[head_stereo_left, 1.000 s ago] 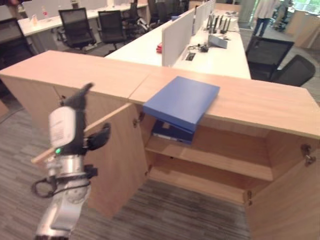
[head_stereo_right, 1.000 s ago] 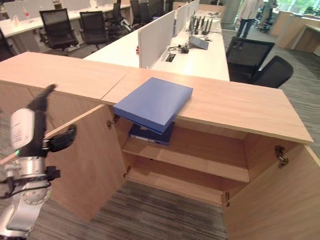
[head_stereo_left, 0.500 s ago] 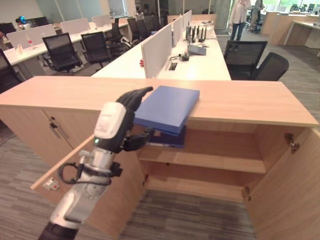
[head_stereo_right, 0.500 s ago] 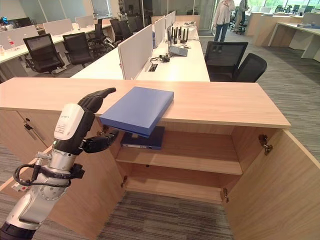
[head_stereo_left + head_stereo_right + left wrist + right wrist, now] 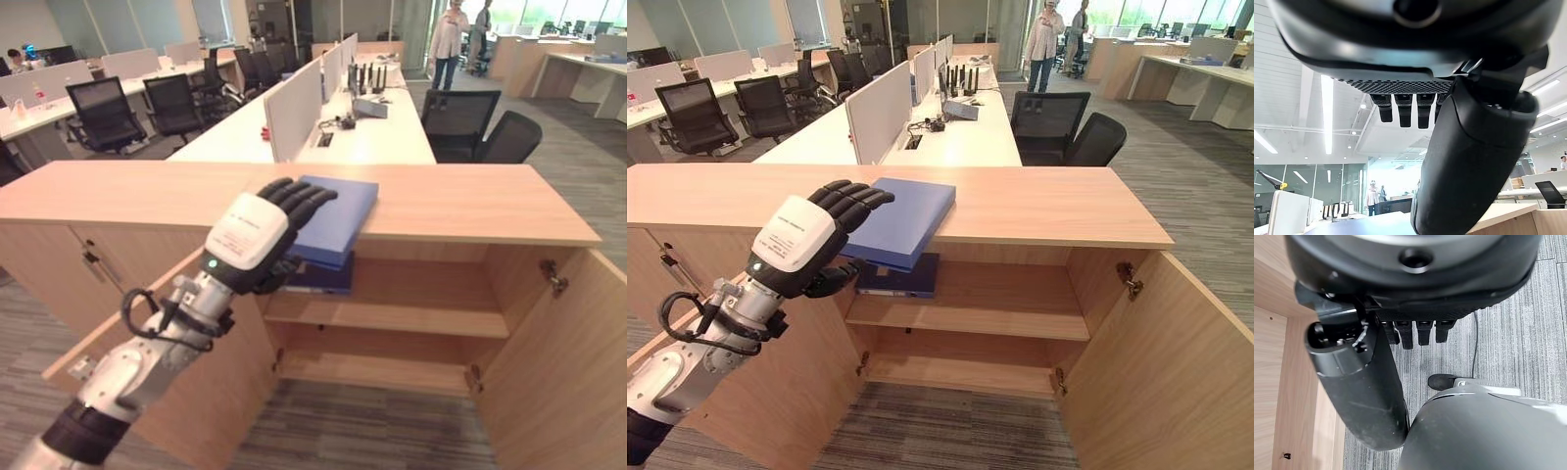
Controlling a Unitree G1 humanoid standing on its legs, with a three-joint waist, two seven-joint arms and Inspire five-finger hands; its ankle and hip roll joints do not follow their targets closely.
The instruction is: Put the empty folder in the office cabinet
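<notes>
Left eye view: left hand (image 5: pixel 257 238), fingers straight, over blue folder (image 5: pixel 338 213) lying flat, long axis running cabinet-front to back.

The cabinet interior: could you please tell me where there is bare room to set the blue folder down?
In the cabinet, the upper shelf is bare from the dark folder rightward to the side wall. The lower shelf is bare throughout. It is crowded at the upper left, where the left hand reaches the blue folder overhanging the top.
</notes>
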